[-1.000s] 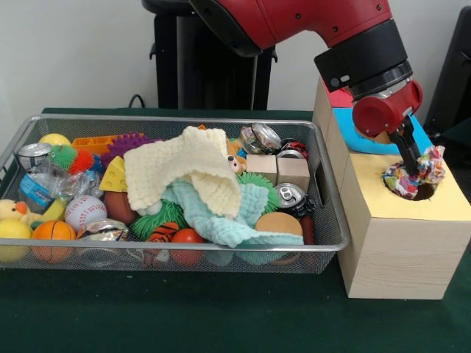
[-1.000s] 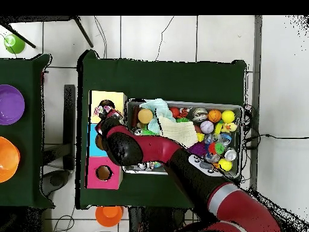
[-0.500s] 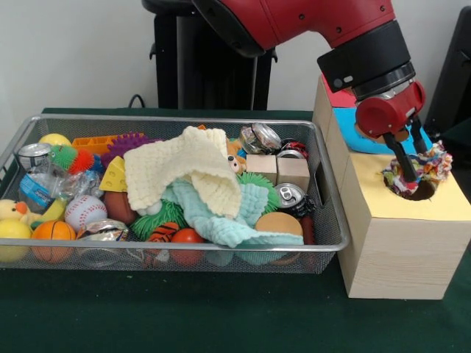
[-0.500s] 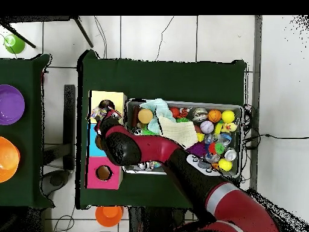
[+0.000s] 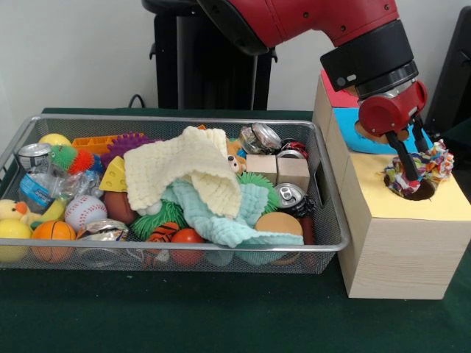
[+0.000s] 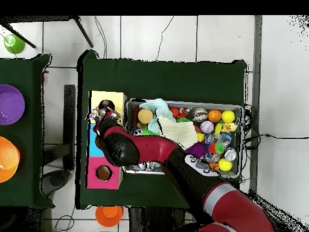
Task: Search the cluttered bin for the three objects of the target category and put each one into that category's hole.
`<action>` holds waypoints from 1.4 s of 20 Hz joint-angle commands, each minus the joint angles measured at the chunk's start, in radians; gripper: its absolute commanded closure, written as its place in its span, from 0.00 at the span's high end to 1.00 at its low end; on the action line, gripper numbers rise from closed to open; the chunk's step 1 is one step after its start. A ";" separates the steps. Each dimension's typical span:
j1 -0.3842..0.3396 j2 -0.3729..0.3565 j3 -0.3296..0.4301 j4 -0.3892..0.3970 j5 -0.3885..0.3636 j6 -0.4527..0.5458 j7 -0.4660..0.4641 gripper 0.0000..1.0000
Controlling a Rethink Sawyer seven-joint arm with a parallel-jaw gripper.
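a wire bin (image 5: 324,243) packed with clutter sits on the green table (image 5: 221,316): an orange ball (image 5: 51,234) and baseball (image 5: 85,211) at the near left, a wooden disc (image 5: 278,223) near right, and cream cloth (image 5: 188,170) draped over mint cloth (image 5: 221,217) in the middle, with wooden cubes (image 5: 278,169) and cans (image 5: 261,137) behind. just right of the bin stands the wooden box (image 5: 397,250). on its yellow section, a multicoloured rag (image 5: 423,169) lies bunched at the hole (image 5: 421,193), partly over its rim. the gripper (image 5: 412,158) hangs over it with fingers (image 5: 402,156) spread, one either side of the rag, not clamping it. beyond lie blue and pink sections.
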 commanded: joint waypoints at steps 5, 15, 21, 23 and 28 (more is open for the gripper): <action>0.032 -0.049 -0.119 -0.052 -0.037 -0.022 0.208 1.00; 0.047 -0.070 -0.152 -0.077 -0.042 -0.061 0.220 1.00; 0.060 -0.033 -0.151 -0.097 -0.057 -0.141 0.239 1.00; 0.065 -0.022 -0.153 -0.106 -0.056 -0.150 0.240 1.00; 0.070 0.008 -0.148 -0.120 -0.053 -0.166 0.242 1.00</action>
